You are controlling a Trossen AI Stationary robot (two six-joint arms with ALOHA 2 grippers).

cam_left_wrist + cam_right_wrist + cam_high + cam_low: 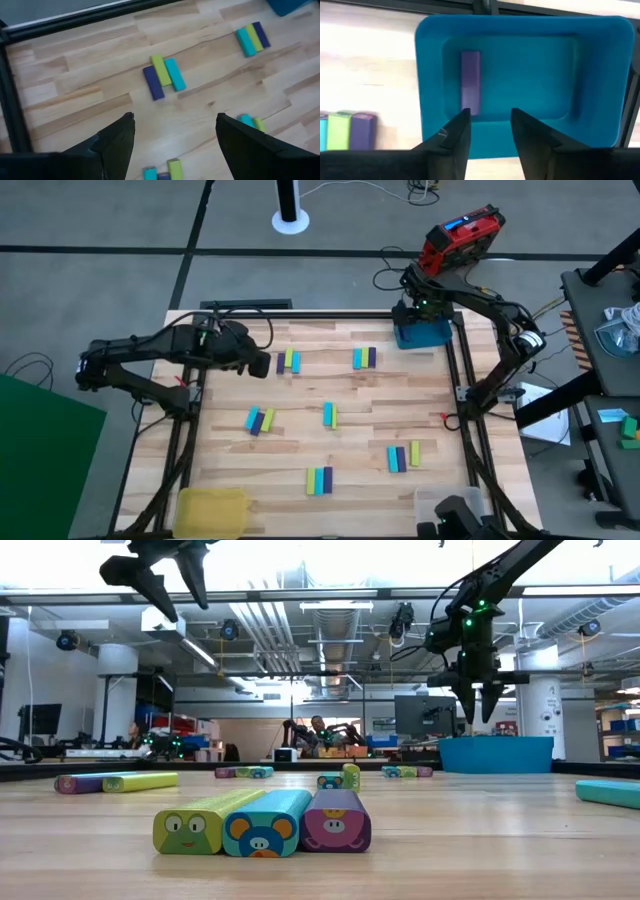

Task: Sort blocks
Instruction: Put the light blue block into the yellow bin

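Blocks lie in small side-by-side groups across the wooden surface (pixel 330 380): a purple, yellow-green and cyan trio (pixel 288 361) toward the far left, another trio (pixel 365 358) near the blue tray (pixel 422 333), a set (pixel 260 420) at centre left, a pair (pixel 329 415) mid-surface, a group (pixel 404 456) at right, and a trio (pixel 319 480) at the near edge. One purple block (pixel 470 82) lies flat inside the blue tray, to one side. The right end effector (pixel 490 125) hangs directly above that tray, fingers slightly parted, empty. The left end effector (pixel 175 132) hovers above the far-left trio, fingers spread wide, empty. A yellow tray (pixel 212 508) sits at the near-left corner.
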